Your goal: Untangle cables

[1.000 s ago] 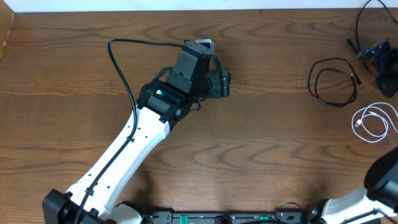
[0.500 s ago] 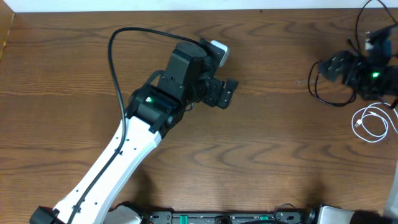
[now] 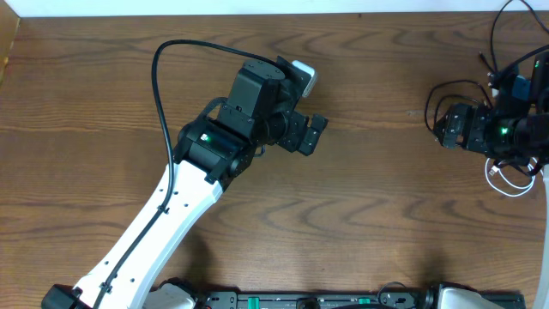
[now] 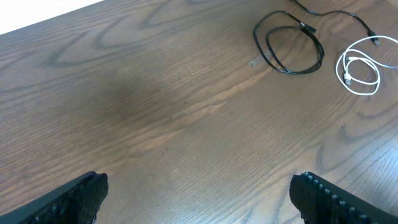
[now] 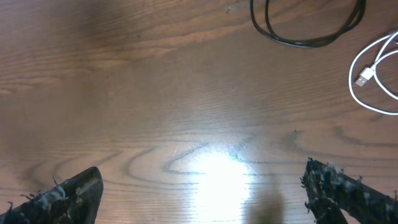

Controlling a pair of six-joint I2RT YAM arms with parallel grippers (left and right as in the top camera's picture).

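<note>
Cables: a black loop (image 5: 305,43) and a white coil (image 5: 362,77) are laid side by side, not touching, near the right edge of the table (image 3: 386,215); a third black cord (image 4: 329,12) is seen beyond them.
Right gripper (image 5: 199,177): brought in over the black loop within the last second; fingers spread wide, nothing held.
Left gripper (image 4: 199,183): just opened wide at mid-table, empty.
Meaning: work is judged to be shifting to the right arm.

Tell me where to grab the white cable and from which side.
Best taken on the outer curve of the white cable, clear of its plug, coming straight down with the right fingers astride the strand: it lies flat, apart from the black cable.
</note>
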